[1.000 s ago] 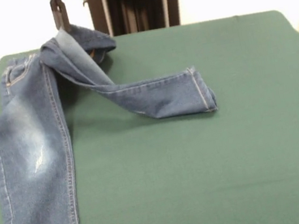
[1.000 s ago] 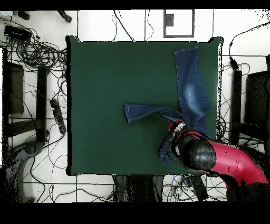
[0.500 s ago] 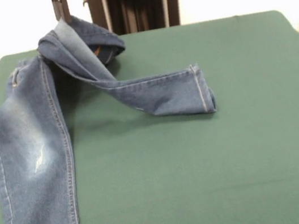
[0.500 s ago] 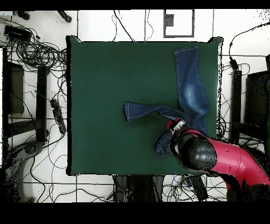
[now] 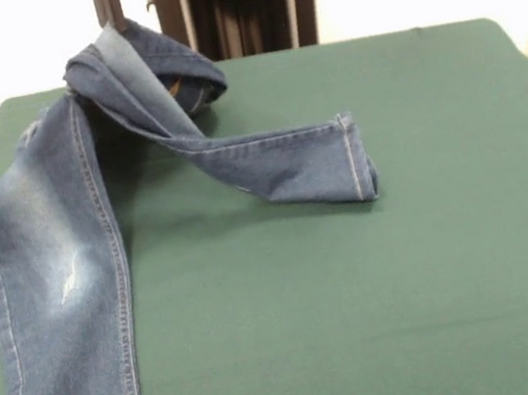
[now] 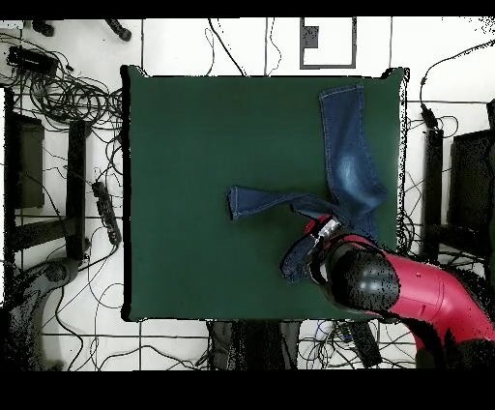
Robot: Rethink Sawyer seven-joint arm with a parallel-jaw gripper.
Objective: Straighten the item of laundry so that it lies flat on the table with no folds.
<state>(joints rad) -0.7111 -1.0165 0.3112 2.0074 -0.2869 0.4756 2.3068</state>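
Nearest the front camera, one leg of my jeans (image 5: 55, 283) lies flat along the left side of the surface (image 5: 366, 322), running from the bottom edge of that view up toward the waist. A faded whitish patch and a small pale scuff show on the thigh, with tan stitching down the seam.

Mid-surface, the second leg is twisted across the first and extends to the right in the front view. Its cuff is folded and rests on the green top, well apart from the right edge. This leg is not flat: a raised fold runs from the cuff up to the waist.

At the far edge, the waist section is lifted clear of the surface and hangs bunched, the inside of the band facing the front camera. My claw (image 5: 108, 9) stands directly above this raised part, its dark tips meeting the fabric at the top of the bunch. The claw is closed on the jeans, holding the waist up.

In the overhead view, the flat leg (image 6: 350, 155) lies along the right side of the surface, the twisted leg points left toward the middle, and the lifted waist is partly hidden beneath my red and black arm (image 6: 406, 295). Cables (image 6: 58, 92) lie on the floor around the surface.
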